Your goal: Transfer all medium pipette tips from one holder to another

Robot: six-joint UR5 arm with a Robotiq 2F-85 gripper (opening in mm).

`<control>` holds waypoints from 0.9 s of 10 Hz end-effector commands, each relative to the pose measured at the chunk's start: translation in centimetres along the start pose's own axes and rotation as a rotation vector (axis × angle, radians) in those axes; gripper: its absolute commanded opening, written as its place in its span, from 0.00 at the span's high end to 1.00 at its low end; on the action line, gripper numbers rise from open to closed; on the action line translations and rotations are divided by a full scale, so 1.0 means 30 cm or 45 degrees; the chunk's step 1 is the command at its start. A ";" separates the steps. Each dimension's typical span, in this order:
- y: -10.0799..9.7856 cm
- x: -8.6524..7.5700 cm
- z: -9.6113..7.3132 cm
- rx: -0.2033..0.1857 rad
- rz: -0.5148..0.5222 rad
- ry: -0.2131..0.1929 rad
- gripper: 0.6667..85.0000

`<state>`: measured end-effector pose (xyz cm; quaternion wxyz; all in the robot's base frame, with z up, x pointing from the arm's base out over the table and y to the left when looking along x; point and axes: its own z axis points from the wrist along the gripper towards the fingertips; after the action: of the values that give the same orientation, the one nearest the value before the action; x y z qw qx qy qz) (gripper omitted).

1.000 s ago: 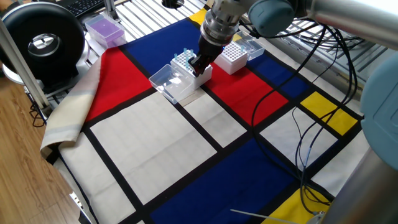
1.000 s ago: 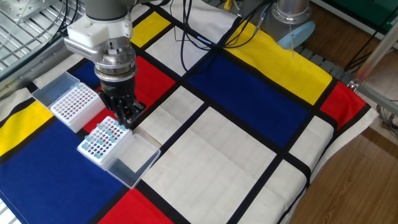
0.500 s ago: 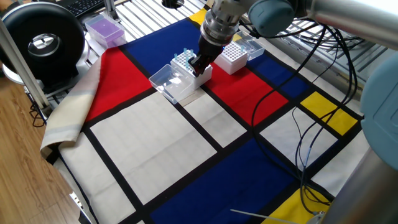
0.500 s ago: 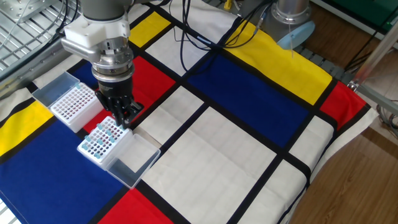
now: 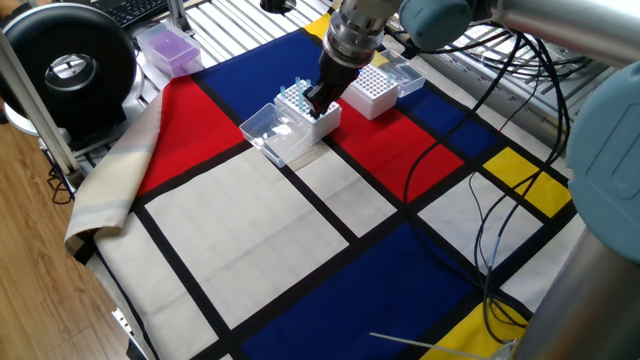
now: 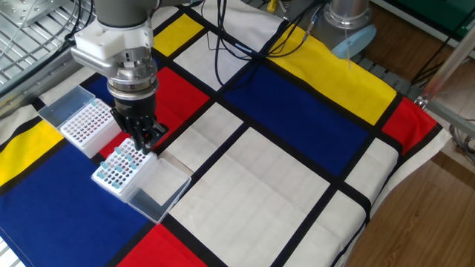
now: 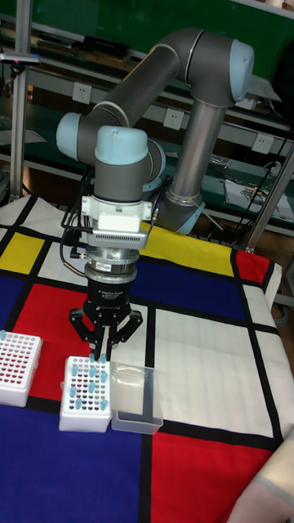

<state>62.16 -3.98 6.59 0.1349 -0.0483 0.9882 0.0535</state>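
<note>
Several pale-blue medium pipette tips (image 7: 85,391) stand in a white perforated holder (image 7: 84,418), which also shows in the fixed views (image 6: 116,172) (image 5: 299,100). A second white holder (image 7: 18,369) (image 6: 87,124) (image 5: 371,92) sits beside it, with a single blue tip at its far edge. My gripper (image 7: 101,354) (image 6: 141,142) (image 5: 317,99) hangs at a tilt over the far rows of the holder with the tips. Its fingers are partly open. Whether a tip is pinched between them is hidden.
A clear hinged lid (image 7: 135,399) (image 6: 156,190) lies open next to the holder with the tips. Another clear lid (image 6: 63,106) is attached to the second holder. A purple box (image 5: 168,45) and a black round device (image 5: 70,68) stand at the cloth's edge. Cables (image 5: 500,215) trail over the cloth.
The gripper has shifted slightly sideways, further over the holder with the tips and toward the second holder. The holders and lids have not moved.
</note>
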 end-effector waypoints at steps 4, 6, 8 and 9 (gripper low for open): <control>0.013 -0.009 0.002 0.002 0.069 -0.006 0.72; 0.015 -0.008 0.004 0.009 0.082 -0.007 0.74; 0.017 -0.009 0.004 0.013 0.089 -0.007 0.74; 0.018 -0.009 0.004 0.015 0.094 -0.007 0.74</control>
<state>62.28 -3.56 6.44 0.1340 -0.0208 0.9895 0.0495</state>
